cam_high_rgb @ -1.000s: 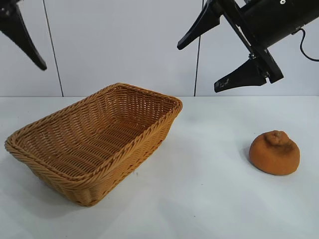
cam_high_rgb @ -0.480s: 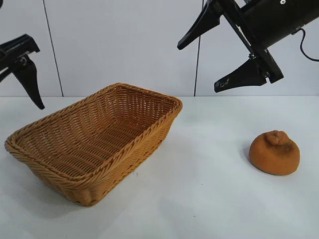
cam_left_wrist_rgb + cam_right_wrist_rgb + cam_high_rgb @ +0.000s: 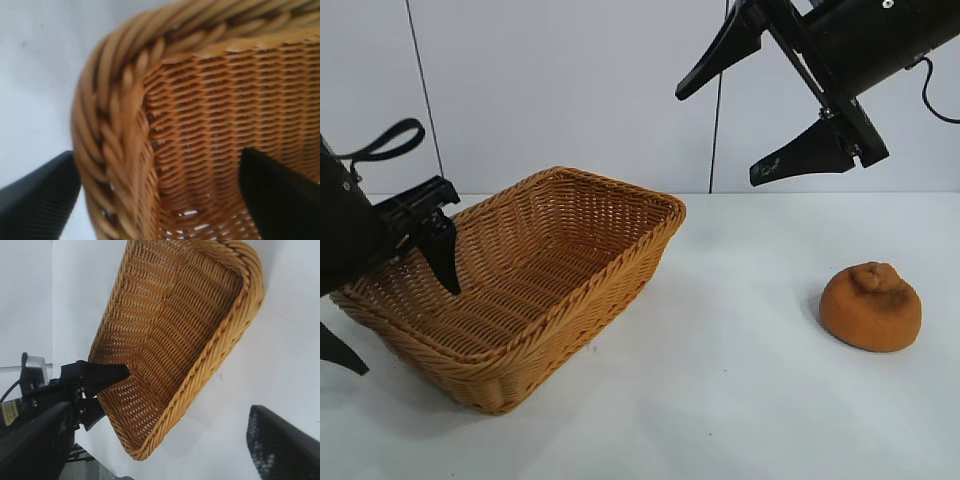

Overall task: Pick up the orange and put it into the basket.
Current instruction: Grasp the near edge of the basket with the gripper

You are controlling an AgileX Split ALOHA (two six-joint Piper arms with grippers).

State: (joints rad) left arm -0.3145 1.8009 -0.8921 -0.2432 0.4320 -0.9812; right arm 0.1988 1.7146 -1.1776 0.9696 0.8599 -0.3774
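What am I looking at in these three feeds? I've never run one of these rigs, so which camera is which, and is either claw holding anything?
The wide picture comes from a camera facing two robot arms at a white table. The other two come from cameras on the arms' wrists.

On the table are a woven basket and, apart from it on the right, the orange, untouched.

The left gripper is low at the basket's left end, open, with one finger inside the basket and the other outside, straddling the rim. It has not closed.

The right gripper hangs open high above the table, holding nothing. Its wrist camera looks down on the basket.
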